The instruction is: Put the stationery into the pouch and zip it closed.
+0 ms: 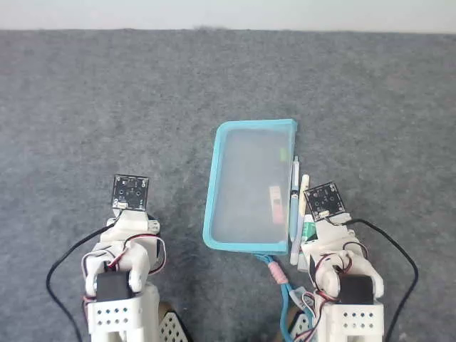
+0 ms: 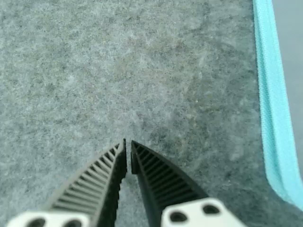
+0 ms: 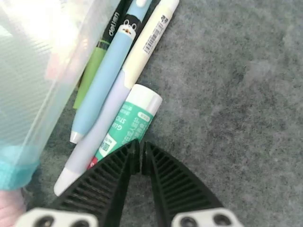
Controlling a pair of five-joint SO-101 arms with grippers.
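Observation:
A translucent pouch with a teal border lies flat in the middle of the grey mat; something pink shows through it. Along its right side lie a light blue pen, a cream pen and a green-and-white glue stick. In the right wrist view the blue pen, cream pen, glue stick and a green pen half under the pouch lie just ahead of my right gripper, which is shut and empty. My left gripper is shut over bare mat, left of the pouch edge.
A blue and pink cord trails from the pouch's near corner toward the right arm's base. Grey felt mat covers the table, with open room to the left and behind the pouch.

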